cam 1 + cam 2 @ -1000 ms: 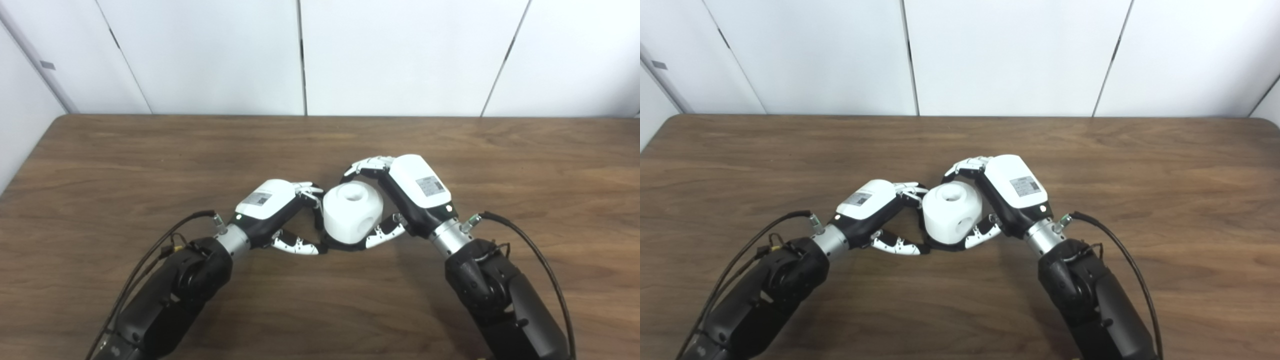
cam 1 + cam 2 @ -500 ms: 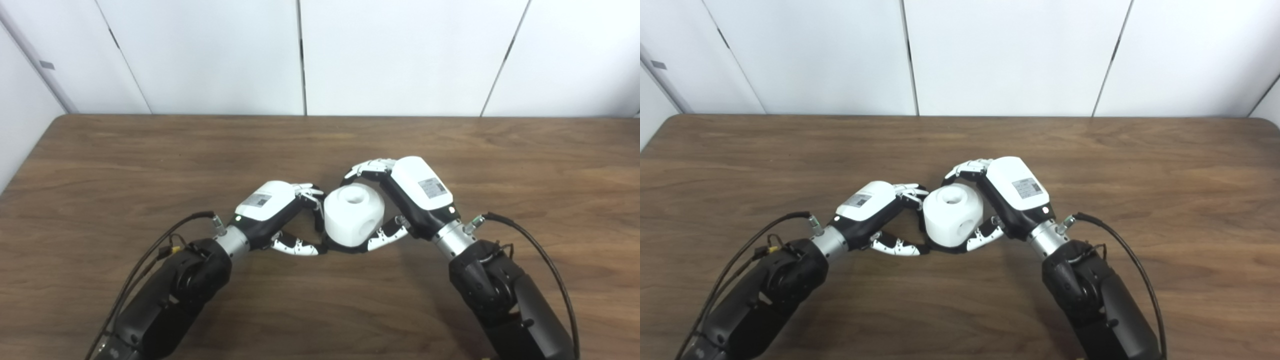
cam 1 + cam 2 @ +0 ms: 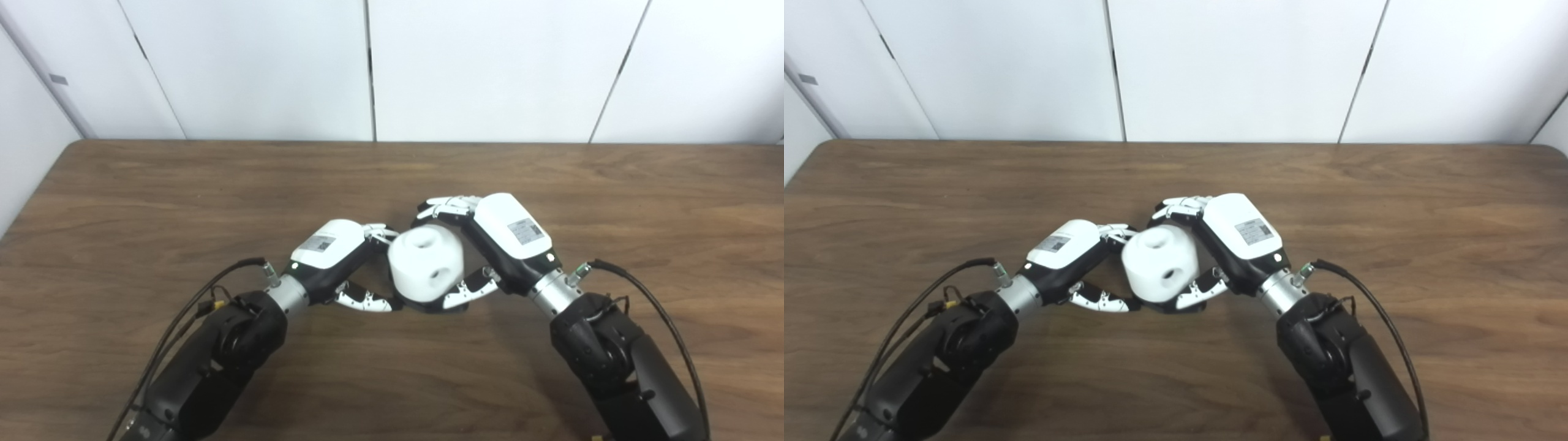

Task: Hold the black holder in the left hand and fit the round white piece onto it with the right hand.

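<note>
Fingers of my right hand curl over the far side of the round white piece, and its thumb runs along the near underside, so that hand is closed around the piece. My left hand meets it from nine o'clock: its upper fingers press against the piece's left flank and its thumb reaches in low, toward the base.

I can see only a thin dark sliver of the black holder under the white piece at about six o'clock, between the two thumbs. Whether my left hand truly grips it, or only braces against the white piece, I cannot tell from either head camera.

I read the white piece as tilted, its top leaning toward nine o'clock. One round recess opens on its upper face and a smaller hole on the face toward me; both look dark inside and I cannot make out anything in them.

Both hands sit together just above the wooden table, a little toward me from its middle, with the forearms coming in from seven and five o'clock. White wall panels stand behind the table's far edge.
</note>
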Action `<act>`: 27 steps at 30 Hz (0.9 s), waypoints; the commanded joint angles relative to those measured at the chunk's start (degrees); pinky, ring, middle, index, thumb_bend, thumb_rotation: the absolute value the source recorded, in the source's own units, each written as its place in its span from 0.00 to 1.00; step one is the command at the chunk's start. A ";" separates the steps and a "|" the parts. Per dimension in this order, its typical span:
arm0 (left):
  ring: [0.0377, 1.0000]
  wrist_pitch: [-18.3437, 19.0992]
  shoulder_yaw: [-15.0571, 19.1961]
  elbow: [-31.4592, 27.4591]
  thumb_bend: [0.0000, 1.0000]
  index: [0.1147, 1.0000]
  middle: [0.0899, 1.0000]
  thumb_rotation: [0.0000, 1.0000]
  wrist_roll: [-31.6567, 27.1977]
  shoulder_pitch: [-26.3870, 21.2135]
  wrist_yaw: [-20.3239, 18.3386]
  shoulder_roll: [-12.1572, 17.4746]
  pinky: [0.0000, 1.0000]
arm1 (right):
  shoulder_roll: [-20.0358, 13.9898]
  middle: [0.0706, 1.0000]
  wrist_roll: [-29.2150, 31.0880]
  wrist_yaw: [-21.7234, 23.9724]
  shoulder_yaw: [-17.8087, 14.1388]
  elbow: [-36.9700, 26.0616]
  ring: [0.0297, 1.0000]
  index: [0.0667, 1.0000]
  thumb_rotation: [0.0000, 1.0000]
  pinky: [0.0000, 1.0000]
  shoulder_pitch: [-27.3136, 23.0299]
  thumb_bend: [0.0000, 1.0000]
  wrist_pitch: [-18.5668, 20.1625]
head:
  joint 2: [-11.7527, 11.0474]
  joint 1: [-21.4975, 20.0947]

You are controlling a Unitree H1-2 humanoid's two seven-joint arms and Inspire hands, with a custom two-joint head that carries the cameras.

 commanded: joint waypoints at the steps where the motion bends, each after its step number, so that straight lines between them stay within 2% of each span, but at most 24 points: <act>1: 0.89 0.83 -0.87 0.43 0.52 0.41 0.82 0.07 -0.03 -0.08 -2.25 -0.51 0.86 | 0.04 0.81 0.38 -0.38 -0.53 -2.00 0.75 0.87 0.34 0.72 -1.78 0.96 -0.29 | 0.03 0.01; 11: 0.90 0.71 -0.71 0.78 0.52 0.41 0.82 0.07 -0.17 -0.09 -2.07 -0.54 0.86 | 0.19 0.86 -0.26 0.23 -0.84 -2.14 0.77 0.97 0.33 0.71 -2.02 0.99 -0.18 | -0.05 -0.17; 24: 0.89 0.26 -0.66 1.38 0.52 0.41 0.82 0.07 0.15 -0.30 -1.79 -0.53 0.85 | 0.24 0.86 -0.14 1.28 -1.17 -2.39 0.77 0.98 0.33 0.71 -2.31 1.00 0.08 | -0.06 -0.26; 27: 0.89 0.30 -0.55 1.62 0.52 0.41 0.82 0.07 0.11 -0.41 -1.84 -0.63 0.85 | -0.26 0.87 0.32 4.02 -1.18 -3.50 0.78 0.99 0.33 0.72 -2.82 1.00 1.37 | -0.19 -0.27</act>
